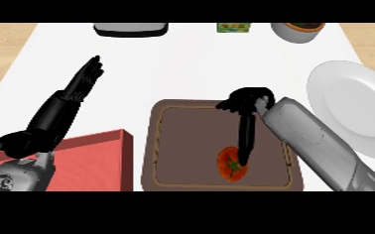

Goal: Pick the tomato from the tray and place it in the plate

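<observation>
On the brown tray [176, 144] at the middle of the white surface [183, 64], the tomato [228, 164] lies near the front edge, and the right robot hand [247, 110] is down over it. It's the pick step, by my reading: a long black thumb points straight down the tray and overlaps the tomato's right side, while the rest of the hand bunches up near the tray's far edge. Whether that thumb touches the tomato or merely hangs above it, this single head view can't say. Nothing is curled round the fruit, so call the hand open, holding nothing yet.

Next move, as I judge it: wrap fingers and thumb round the tomato, lift it clear of the rim, then carry it right to the white plate [344, 104], which sits just beside the tray at the right edge.

Over on the left, the left robot hand [82, 82] rests open, fingers straight and angled up, above a red box [92, 158]. It holds nothing.
</observation>
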Controlling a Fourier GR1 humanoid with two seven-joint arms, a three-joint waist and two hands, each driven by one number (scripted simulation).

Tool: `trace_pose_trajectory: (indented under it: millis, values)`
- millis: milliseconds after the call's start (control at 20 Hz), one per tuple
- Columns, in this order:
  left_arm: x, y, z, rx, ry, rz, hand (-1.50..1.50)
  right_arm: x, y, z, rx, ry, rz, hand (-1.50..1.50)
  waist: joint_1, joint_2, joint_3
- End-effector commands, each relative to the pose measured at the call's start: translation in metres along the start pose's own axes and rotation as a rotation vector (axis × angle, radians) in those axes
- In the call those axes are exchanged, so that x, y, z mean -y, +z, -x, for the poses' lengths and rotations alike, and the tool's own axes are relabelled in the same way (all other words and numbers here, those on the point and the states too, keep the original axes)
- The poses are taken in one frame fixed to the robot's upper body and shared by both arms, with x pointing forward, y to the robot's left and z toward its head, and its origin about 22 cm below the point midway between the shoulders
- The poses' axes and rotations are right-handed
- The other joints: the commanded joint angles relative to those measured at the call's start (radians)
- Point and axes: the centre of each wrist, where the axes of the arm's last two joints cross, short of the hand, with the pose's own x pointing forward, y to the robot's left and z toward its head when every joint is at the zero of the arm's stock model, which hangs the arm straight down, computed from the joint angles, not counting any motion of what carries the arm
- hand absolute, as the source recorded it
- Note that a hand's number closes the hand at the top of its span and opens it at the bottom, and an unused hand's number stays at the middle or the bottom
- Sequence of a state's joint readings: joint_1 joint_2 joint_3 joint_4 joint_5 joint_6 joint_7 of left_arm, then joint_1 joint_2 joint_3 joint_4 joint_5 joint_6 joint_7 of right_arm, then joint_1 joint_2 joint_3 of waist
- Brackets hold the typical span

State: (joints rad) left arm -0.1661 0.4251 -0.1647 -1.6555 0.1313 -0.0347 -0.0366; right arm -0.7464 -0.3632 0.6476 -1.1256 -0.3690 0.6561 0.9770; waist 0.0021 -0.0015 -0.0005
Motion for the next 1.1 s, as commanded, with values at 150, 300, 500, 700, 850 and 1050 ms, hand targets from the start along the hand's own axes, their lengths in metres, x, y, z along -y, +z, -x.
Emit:
trace_pose_trajectory:
  millis: [150,300,500,700,850,1050]
  values:
    - [0.004,-0.003,0.007,0.001,0.009,-0.002,0.00,-0.007,-0.013,0.005,-0.124,0.052,-0.087,-1.50,0.001,0.003,0.000]
    - [-0.022,0.001,0.004,0.014,-0.009,-0.006,0.00,-0.027,-0.023,-0.010,-0.095,0.065,-0.102,-1.50,0.004,0.002,0.000]
    - [-0.016,0.002,0.015,0.001,-0.001,-0.009,0.00,-0.042,-0.035,0.005,-0.128,0.072,-0.144,-1.50,0.002,0.003,0.000]
    - [-0.004,0.001,0.009,-0.001,0.011,0.000,0.00,-0.060,-0.040,0.011,-0.133,0.116,-0.154,-1.50,0.001,0.001,0.000]
    - [0.010,-0.003,0.009,0.000,0.011,-0.004,0.00,-0.079,-0.035,0.020,-0.137,0.137,-0.151,-1.50,-0.010,-0.001,0.000]
    - [-0.007,-0.010,-0.001,-0.010,0.009,-0.020,0.00,-0.097,-0.038,0.019,-0.050,0.212,-0.189,1.50,-0.008,0.000,0.000]
